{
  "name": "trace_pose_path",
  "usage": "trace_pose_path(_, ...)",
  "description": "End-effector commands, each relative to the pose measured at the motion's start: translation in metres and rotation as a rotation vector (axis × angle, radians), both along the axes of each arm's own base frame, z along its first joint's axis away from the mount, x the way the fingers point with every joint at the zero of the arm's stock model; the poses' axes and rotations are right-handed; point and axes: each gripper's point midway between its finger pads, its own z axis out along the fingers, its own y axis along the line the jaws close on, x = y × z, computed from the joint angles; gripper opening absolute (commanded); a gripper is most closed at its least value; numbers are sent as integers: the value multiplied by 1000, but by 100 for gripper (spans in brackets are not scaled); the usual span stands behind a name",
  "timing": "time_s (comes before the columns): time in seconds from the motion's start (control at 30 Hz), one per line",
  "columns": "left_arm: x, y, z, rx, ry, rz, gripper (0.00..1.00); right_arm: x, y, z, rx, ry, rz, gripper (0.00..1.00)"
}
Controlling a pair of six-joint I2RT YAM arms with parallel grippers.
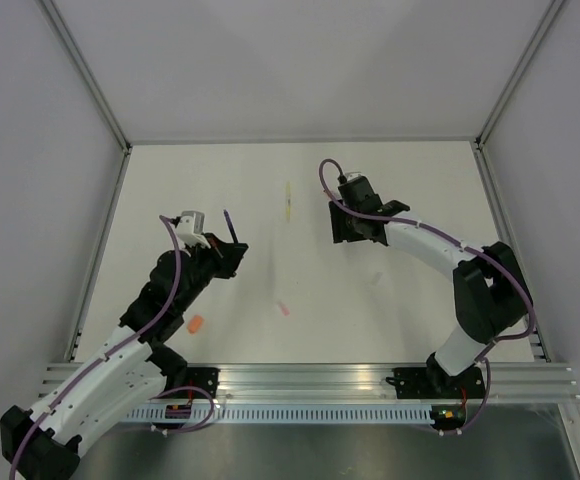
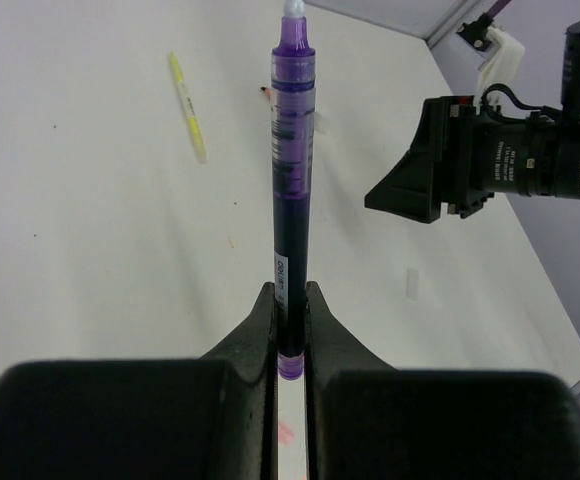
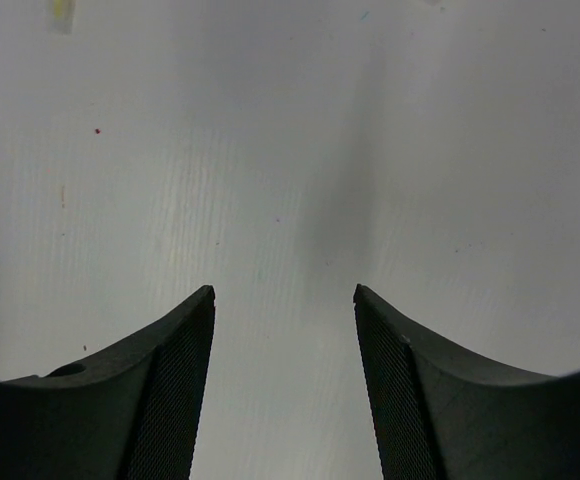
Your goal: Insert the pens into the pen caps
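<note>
The left gripper [image 2: 290,300] is closed tight on a slim dark purple plastic pen [image 2: 292,180]. It pinches the pen near its back end, so most of the barrel sticks straight out past the fingertips, with a pale tip at the far end. In the top view the left gripper [image 1: 232,250] sits over the left half of the white tabletop [image 1: 370,330], and the dark purple plastic pen [image 1: 232,228] slants away from the arm's base.

The right gripper [image 3: 284,295] stands partly open with nothing between its 2 ribbed fingers [image 3: 170,380]. It points down at bare tabletop on the right half, well apart from the left gripper.

A slim yellow plastic pen [image 1: 288,200] lies flat toward the far side, between the 2 arms. A stubby orange plastic cap [image 1: 196,324] lies on the near left, close to the left arm. A small pale pink plastic cap [image 1: 283,308] lies near the middle, apart from both grippers.
</note>
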Motion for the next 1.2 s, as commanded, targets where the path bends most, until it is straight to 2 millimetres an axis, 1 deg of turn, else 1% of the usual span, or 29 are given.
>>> trace_pose_path(0.0, 9, 4, -3, 27, 28, 47, 2, 5, -29, 8, -91, -47, -175, 64)
trace_pose_path(0.03, 9, 1, -6, 29, 38, 33, 2, -1, -38, 2, -83, -41, -265, 65)
trace_pose_path(0.07, 9, -2, -8, 25, 42, 19, 2, -2, -46, 3, -91, -57, -314, 65)
trace_pose_path(0.1, 8, -8, -4, 9, 26, -10, 2, -4, -52, 7, -94, -66, -353, 65)
trace_pose_path(0.13, 8, -10, -7, 11, 32, -18, 2, -3, -56, 10, -97, -73, -392, 65)
trace_pose_path(0.17, 8, -10, -7, 8, 31, -20, 2, -10, -60, 7, -126, -43, -396, 65)
trace_pose_path(0.2, 8, -10, -9, 6, 26, -21, 2, -12, -62, 6, -136, -32, -400, 66)
trace_pose_path(0.27, 8, -9, -10, 3, 20, -16, 2, -19, -65, -4, -129, 2, -405, 66)
trace_pose_path(0.3, 8, -9, -10, 0, 17, -14, 2, -22, -70, -9, -119, 22, -417, 65)
trace_pose_path(0.33, 8, -10, -9, -1, 12, -18, 2, -31, -75, -19, -118, 48, -429, 64)
trace_pose_path(0.37, 7, -11, -9, -6, 12, -28, 2, -33, -82, -16, -116, 34, -454, 64)
trace_pose_path(0.4, 6, -13, -6, -12, 5, -39, 2, -42, -91, -24, -135, 47, -477, 64)
trace_pose_path(0.43, 6, -14, -5, -17, -1, -46, 2, -44, -95, -24, -134, 46, -491, 64)
trace_pose_path(0.53, 5, -12, -5, -18, -11, -43, 2, -59, -95, -27, -147, 97, -422, 65)
trace_pose_path(0.6, 6, -8, -4, -8, -23, -18, 2, -70, -88, -31, -165, 146, -271, 66)
trace_pose_path(0.63, 7, -6, -4, -3, -24, -10, 2, -71, -80, -31, -144, 145, -194, 66)
trace_pose_path(0.67, 7, -4, -4, -2, -30, 1, 2, -73, -71, -24, -104, 127, -103, 68)
trace_pose_path(0.7, 7, -4, -3, -4, -30, 1, 2, -84, -59, -27, -65, 141, 31, 69)
trace_pose_path(0.73, 7, -3, -3, -6, -31, 1, 2, -82, -53, -15, -35, 94, 74, 70)
trace_pose_path(0.77, 5, -4, -3, -10, -34, -6, 2, -79, -50, -7, -31, 75, 121, 71)
trace_pose_path(0.8, 6, -4, -3, -12, -35, -5, 2, -77, -50, -3, -39, 71, 126, 71)
trace_pose_path(0.83, 5, -5, -3, -16, -36, -7, 2, -80, -54, -5, -72, 103, 131, 72)
trace_pose_path(0.87, 5, -5, -3, -18, -33, -8, 2, -77, -56, -3, -93, 104, 129, 73)
trace_pose_path(0.9, 5, -6, -3, -21, -33, -14, 2, -70, -56, 4, -105, 91, 127, 74)
trace_pose_path(0.97, 4, -7, -3, -22, -31, -17, 2, -71, -61, -2, -164, 136, 160, 75)
trace_pose_path(1.0, 5, -6, -4, -22, -29, -12, 2, -65, -58, 7, -170, 126, 178, 75)
trace_pose_path(1.03, 5, -5, -4, -22, -30, -8, 2, -68, -56, 4, -181, 152, 245, 75)
trace_pose_path(1.13, 5, -4, -5, -29, -29, -1, 2, -51, -54, 18, -237, 76, 347, 73)
trace_pose_path(1.17, 4, -4, -5, -34, -28, -2, 2, -51, -53, 20, -247, 67, 406, 72)
